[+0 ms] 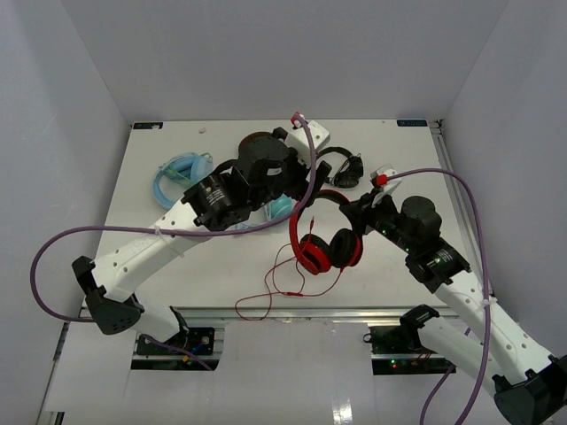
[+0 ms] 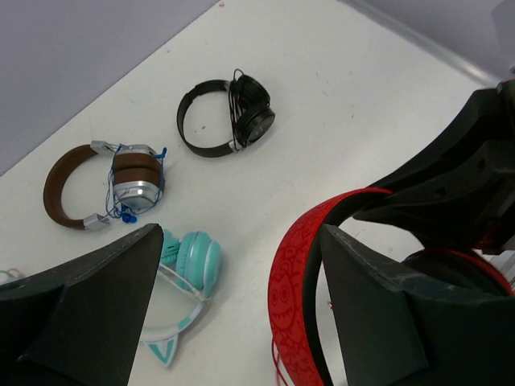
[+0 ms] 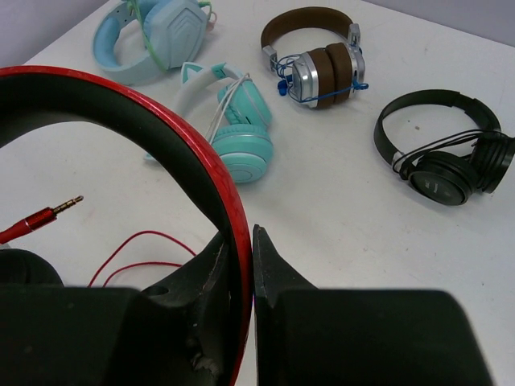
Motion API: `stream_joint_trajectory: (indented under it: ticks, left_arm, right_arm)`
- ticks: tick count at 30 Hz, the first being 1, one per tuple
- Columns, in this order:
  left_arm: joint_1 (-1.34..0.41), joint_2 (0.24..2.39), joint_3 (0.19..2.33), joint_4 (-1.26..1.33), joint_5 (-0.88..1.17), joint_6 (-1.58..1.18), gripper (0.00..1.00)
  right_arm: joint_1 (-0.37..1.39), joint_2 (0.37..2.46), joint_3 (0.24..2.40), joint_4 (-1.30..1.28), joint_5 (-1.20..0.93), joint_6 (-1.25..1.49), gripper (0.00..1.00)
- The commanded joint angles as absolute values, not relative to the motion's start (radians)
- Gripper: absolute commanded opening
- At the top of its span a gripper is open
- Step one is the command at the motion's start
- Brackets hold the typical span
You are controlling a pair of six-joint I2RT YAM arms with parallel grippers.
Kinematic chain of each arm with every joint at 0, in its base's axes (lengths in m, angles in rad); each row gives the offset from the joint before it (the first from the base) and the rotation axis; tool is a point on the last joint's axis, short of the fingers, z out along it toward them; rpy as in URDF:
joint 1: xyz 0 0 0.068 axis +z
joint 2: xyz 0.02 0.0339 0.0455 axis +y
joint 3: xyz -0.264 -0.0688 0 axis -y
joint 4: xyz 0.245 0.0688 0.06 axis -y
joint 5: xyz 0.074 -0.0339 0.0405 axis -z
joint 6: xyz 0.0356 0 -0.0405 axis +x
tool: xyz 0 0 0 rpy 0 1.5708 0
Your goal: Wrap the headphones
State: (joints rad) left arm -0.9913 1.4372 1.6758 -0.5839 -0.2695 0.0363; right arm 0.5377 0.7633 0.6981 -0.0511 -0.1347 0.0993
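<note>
your right claw (image 3: 251, 241) is pinched tight on the band of the red over-ear headphones with black pads (image 3: 201, 153). they hang in the air above the middle of the white table (image 1: 221, 274). your left claw (image 2: 241, 237) has its fingers wide apart and holds nothing, with the red band just beside one finger. the thin red cable (image 1: 275, 285) lies loose toward the near edge. the small black headphones (image 2: 229, 121) sit well apart.

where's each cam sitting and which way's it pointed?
Top external: above and behind, looking down on the table; left arm and right arm show.
Left wrist: on the left arm, looking down between open left fingers at the red headphones.
Right wrist: low over the table, right fingers shut on the red band.
Shared: both wrist views catch the black headphones and brown-banded headphones.
</note>
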Motion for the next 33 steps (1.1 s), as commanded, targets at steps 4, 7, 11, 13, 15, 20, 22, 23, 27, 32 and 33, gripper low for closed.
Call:
stream_joint_trajectory:
  ticks: [4,7,11,13,15,20,22,23,27,32,33]
  left_arm:
    - [-0.994,1.488,1.752,-0.781,-0.247,0.124,0.87]
    - [-1.001,1.48,1.739,-0.779,-0.224,0.176,0.88]
    - [-1.009,1.485,1.73,-0.791,-0.223,0.224,0.88]
    - [-1.009,1.488,1.726,-0.792,-0.224,0.236,0.88]
    - [-1.012,1.491,1.726,-0.794,-0.202,0.246,0.88]
    - [-1.029,1.515,1.737,-0.814,-0.167,0.254,0.88]
    - [-1.032,1.542,1.748,-0.826,-0.188,0.257,0.88]
    - [-1.033,1.55,1.751,-0.828,-0.202,0.261,0.88]
    - [-1.04,1.603,1.765,-0.826,-0.257,0.247,0.85]
    - [-1.043,1.632,1.766,-0.819,-0.262,0.24,0.84]
    - [-1.043,1.636,1.767,-0.818,-0.271,0.238,0.84]
  right_arm:
    - [0.553,0.754,0.711,0.034,-0.147,0.117,0.08]
    - [0.552,0.772,0.725,0.016,-0.15,0.118,0.08]
    - [0.552,0.784,0.732,0.002,-0.126,0.126,0.08]
    - [0.552,0.776,0.732,0.002,-0.126,0.129,0.08]
    - [0.552,0.773,0.735,0.002,-0.122,0.129,0.08]
    - [0.554,0.798,0.746,-0.044,-0.12,0.133,0.08]
    - [0.554,0.804,0.747,-0.044,-0.117,0.135,0.08]
    - [0.554,0.805,0.747,-0.044,-0.117,0.136,0.08]
    - [0.553,0.796,0.745,-0.048,-0.113,0.137,0.08]
    - [0.554,0.784,0.742,-0.048,-0.114,0.14,0.08]
    - [0.554,0.785,0.743,-0.049,-0.116,0.14,0.08]
